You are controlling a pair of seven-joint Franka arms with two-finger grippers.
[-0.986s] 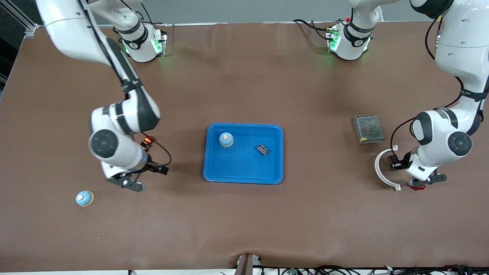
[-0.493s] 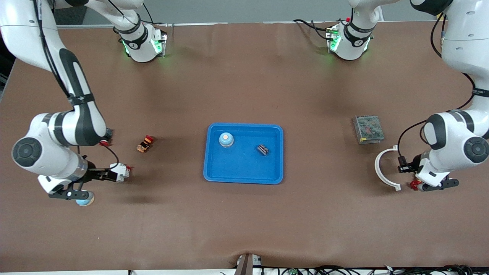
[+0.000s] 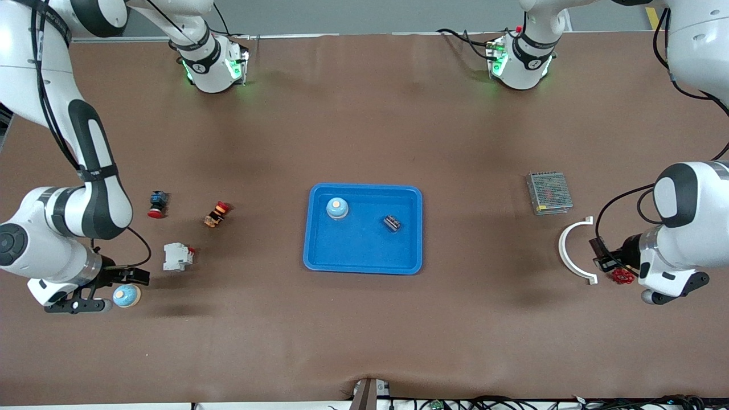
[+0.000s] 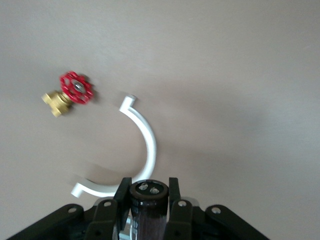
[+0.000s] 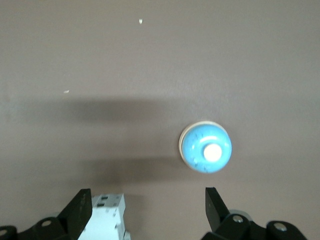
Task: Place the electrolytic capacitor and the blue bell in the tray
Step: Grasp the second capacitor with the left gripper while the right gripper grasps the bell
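The right gripper (image 3: 77, 304), fingers spread wide and empty, hangs just beside a blue bell (image 3: 126, 296) lying on the table at the right arm's end. In the blue tray (image 3: 319, 259) at the table's middle sit another blue bell (image 3: 337, 208) and a small dark capacitor (image 3: 391, 222), apart from each other. The left gripper (image 4: 148, 200) is clamped on an electrolytic capacitor (image 4: 148, 207) over the white curved bracket (image 3: 566, 250), near a red-wheeled brass valve (image 3: 621, 276).

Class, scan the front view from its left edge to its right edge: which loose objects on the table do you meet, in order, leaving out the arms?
Blue bell on the table → red push button → white breaker → orange switch → bell in the tray → dark capacitor → metal power supply → white arc → red valve.
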